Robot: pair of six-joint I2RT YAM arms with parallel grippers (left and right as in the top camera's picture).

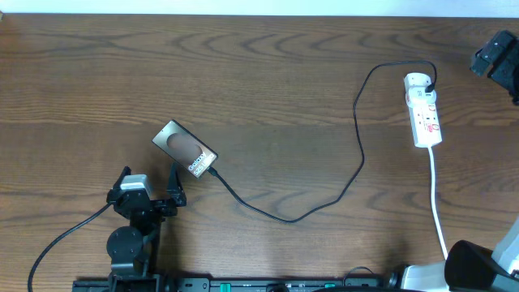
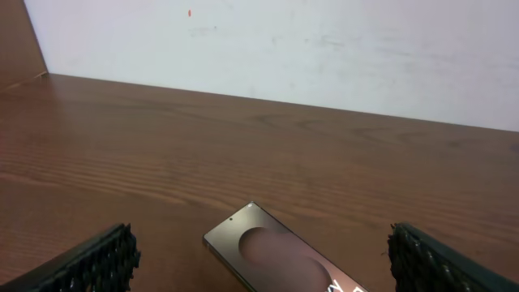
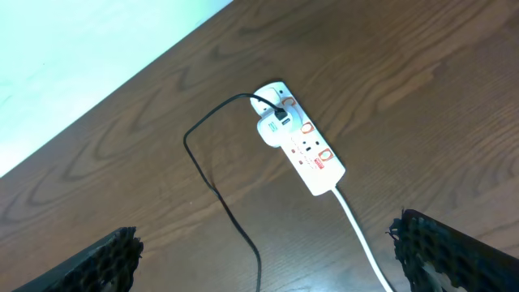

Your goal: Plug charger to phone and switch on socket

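The phone (image 2: pixel 280 255) lies wholly in view; the socket (image 1: pixel 424 113) switches, upper right, are too small to read.

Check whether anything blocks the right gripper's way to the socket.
Nothing visible does. The right gripper is open, and the socket lies uncovered ahead of it, with only the charger plugged in at its rounded end.

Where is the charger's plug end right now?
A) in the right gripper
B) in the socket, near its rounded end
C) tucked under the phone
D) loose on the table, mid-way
B: the charger runs across the table and up into the socket, where its black plug sits at the rounded end, held by nothing else.
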